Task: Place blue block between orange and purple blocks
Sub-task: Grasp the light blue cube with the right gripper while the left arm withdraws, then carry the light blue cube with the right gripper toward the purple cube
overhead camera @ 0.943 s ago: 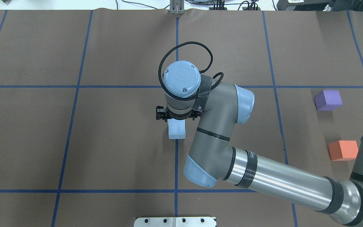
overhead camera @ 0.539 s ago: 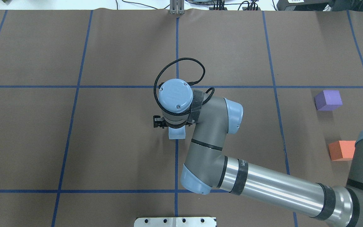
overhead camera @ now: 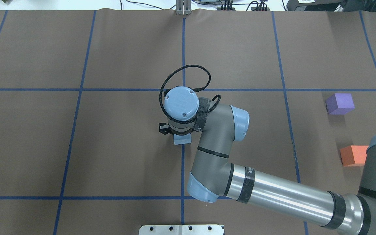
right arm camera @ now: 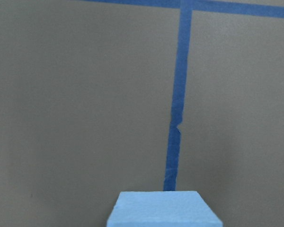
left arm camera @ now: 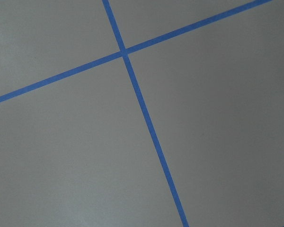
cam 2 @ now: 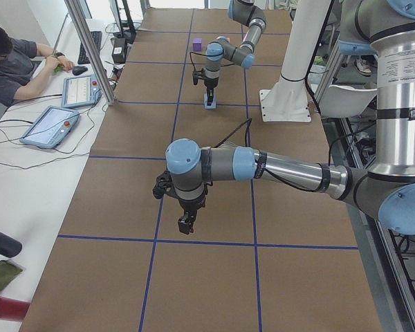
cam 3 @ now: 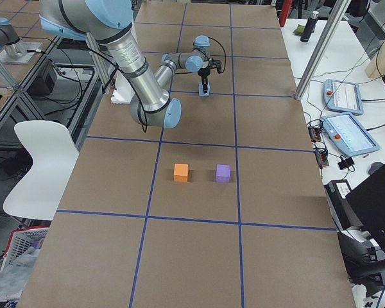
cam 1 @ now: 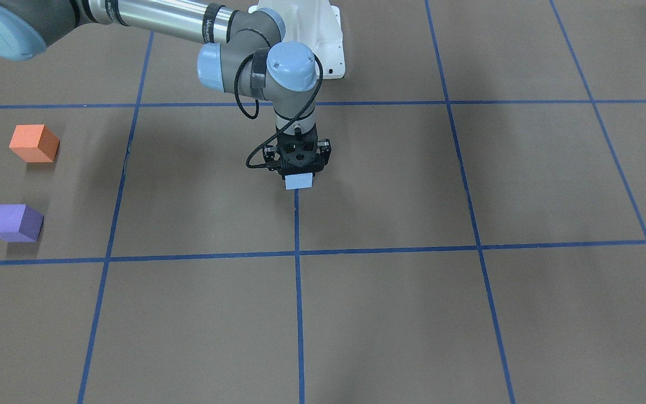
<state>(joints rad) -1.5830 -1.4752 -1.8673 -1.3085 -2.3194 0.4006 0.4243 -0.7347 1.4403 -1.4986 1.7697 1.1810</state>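
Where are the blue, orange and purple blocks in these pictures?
blue block [cam 1: 298,182]: exterior front-facing view, on its visible pale face.
orange block [cam 1: 30,136]: exterior front-facing view, on its top face.
purple block [cam 1: 11,215]: exterior front-facing view, on its top face.

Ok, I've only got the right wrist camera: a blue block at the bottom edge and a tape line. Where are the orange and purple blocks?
Observer: Both are far off to the robot's right. In the overhead view the orange block is nearer the robot and the purple block is farther out. The blue block sits near the middle.
Operator: Is there a gap between those two?
Observer: Yes. The right exterior view shows bare brown paper between them, and they do not touch.
Operator: And is my gripper on the block?
Observer: In the front view the right gripper points straight down directly over the blue block. I cannot tell whether its fingers have closed.
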